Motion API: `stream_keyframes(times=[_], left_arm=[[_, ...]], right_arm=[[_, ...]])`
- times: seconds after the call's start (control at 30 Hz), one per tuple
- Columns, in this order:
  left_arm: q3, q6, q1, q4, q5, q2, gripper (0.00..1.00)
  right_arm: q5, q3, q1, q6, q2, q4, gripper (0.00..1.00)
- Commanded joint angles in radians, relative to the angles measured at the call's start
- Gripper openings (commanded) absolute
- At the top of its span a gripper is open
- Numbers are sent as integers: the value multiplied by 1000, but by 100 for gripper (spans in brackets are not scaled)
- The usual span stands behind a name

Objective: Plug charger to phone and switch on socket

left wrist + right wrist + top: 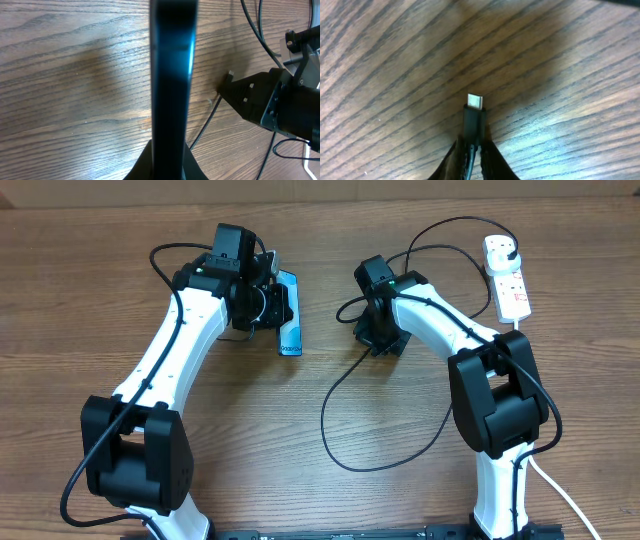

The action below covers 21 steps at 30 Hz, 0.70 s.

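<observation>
Holding both parts: left gripper (264, 306) clamps shut on phone (288, 315), tilted on edge left of centre. Right gripper (472, 150) pinches charger (475, 107) just behind its tip, apart from phone. Risk: tip pivots in the grip and misses phone; taut charger could drag socket (507, 280).

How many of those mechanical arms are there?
2. The left arm holds the phone at upper left; the right arm pinches the charger tip near centre.

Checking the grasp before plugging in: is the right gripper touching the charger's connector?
Touching. The right wrist view shows the right gripper closed on both sides of the charger connector, its metal tip sticking out beyond.
</observation>
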State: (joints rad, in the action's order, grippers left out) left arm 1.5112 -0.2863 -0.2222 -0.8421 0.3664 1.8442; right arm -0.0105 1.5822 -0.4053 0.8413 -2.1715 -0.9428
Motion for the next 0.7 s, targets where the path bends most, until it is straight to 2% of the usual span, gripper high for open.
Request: stream_keyframes(times=[0.0, 0.1, 0.27, 0.43, 0.67], left_arm=[[0, -10, 3, 3, 27, 0, 4], [0, -10, 3, 3, 27, 0, 4], [0, -10, 3, 3, 35, 0, 4], [0, 22, 11, 10, 188, 0, 4], [1, 20, 72, 43, 446, 0, 4]], right_arm=[[14, -10, 5, -4, -64, 4, 9], [21, -10, 5, -8, -63, 4, 4], [111, -6, 15, -106, -61, 23, 4], [206, 0, 32, -133, -42, 3, 4], [399, 2, 66, -290, 79, -10, 4]])
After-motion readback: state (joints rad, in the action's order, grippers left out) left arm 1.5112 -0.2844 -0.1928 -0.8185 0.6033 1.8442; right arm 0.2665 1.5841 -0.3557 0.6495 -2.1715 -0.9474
